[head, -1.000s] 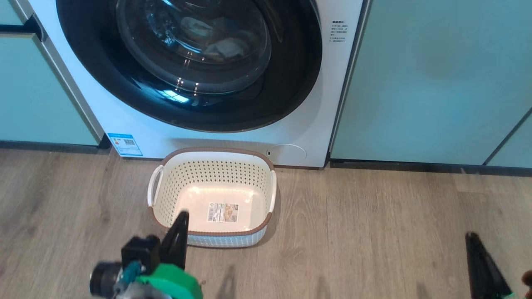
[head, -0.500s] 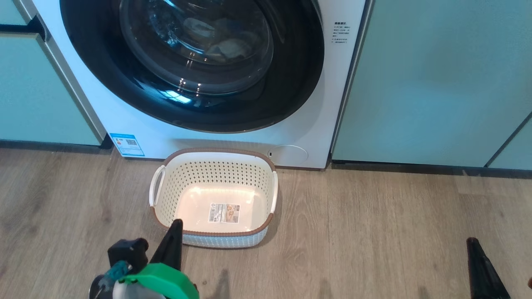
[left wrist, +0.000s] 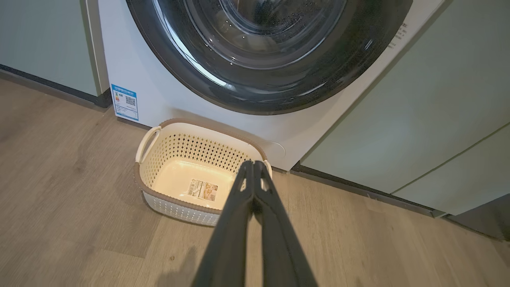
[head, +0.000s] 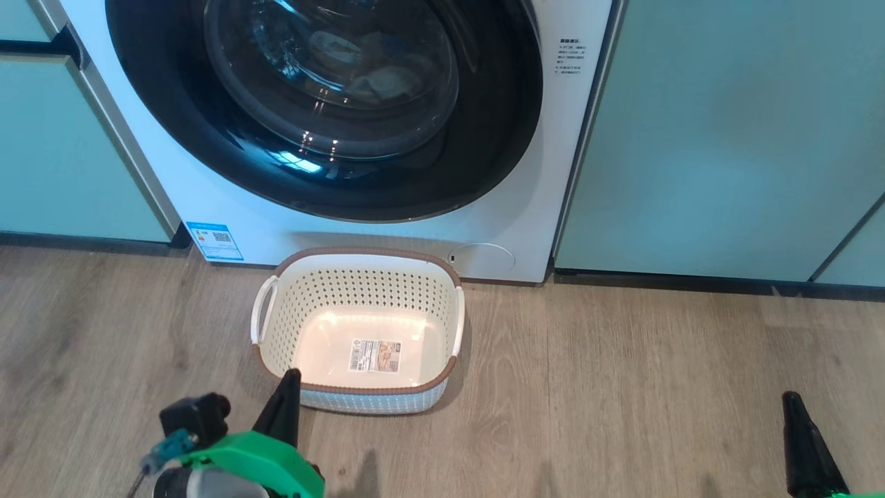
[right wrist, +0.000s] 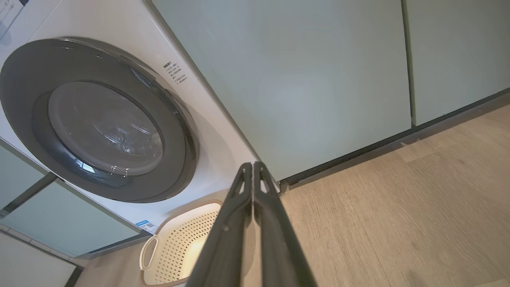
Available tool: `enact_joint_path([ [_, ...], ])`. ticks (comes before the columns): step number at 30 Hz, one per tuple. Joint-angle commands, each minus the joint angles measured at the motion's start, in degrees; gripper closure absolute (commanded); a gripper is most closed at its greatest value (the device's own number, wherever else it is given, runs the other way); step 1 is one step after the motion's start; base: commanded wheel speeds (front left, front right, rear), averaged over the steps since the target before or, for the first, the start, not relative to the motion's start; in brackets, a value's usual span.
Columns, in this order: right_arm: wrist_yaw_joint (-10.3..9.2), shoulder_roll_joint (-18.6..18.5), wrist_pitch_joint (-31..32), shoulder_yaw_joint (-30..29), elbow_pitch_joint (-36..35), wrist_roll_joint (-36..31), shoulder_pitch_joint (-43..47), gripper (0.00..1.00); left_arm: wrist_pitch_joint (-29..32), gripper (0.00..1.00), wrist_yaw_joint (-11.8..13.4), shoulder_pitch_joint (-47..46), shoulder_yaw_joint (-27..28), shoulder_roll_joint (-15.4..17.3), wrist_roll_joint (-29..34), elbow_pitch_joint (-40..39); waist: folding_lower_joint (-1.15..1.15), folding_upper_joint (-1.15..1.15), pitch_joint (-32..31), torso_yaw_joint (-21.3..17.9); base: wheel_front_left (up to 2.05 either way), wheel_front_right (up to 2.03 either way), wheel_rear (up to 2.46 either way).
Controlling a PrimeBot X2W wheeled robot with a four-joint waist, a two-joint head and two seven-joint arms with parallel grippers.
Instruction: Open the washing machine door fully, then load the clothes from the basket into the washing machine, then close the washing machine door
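Observation:
The washing machine (head: 228,221) stands white between pale green cabinets. Its round glossy black door (head: 173,138) lies flush against the front, also seen in the left wrist view (left wrist: 179,67) and the right wrist view (right wrist: 24,99). Pale shapes behind the glass (head: 387,81) look like the clothes. On the floor in front of the machine, the cream basket (head: 359,250) holds nothing but a label on its bottom. My left gripper (head: 289,375) is shut and empty, its tip at the basket's near rim. My right gripper (head: 789,398) is shut over bare floor at the far right.
Pale green cabinet doors (head: 726,138) flank the machine, with a dark plinth strip (head: 691,280) along the floor. Wood-look floor (head: 622,387) spreads to the right of the basket. A blue sticker (head: 214,241) marks the machine's lower left corner.
My left gripper has drawn back toward the lower edge, its tip now at the basket's near rim. The camera has shifted slightly. Basket and door have not moved.

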Motion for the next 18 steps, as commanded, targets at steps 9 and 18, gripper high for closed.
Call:
enact_joint_path([
  [9, -0.06, -1.6, 1.2, 0.2, -0.6, 6.9, -4.2, 1.0, 0.9, 1.0, -1.5, -3.6, 2.4, 0.2, -6.8, -0.7, 0.0, 0.0, -0.1, 0.2, 0.0, 0.0, 0.0],
  [18, -0.08, -1.9, 2.5, 0.3, 0.6, 14.1, -5.7, 1.0, 2.2, 1.0, -2.6, -4.4, 3.6, -0.1, -14.0, 0.2, 0.0, 0.0, -0.3, 0.5, 0.0, 0.0, 0.0],
])
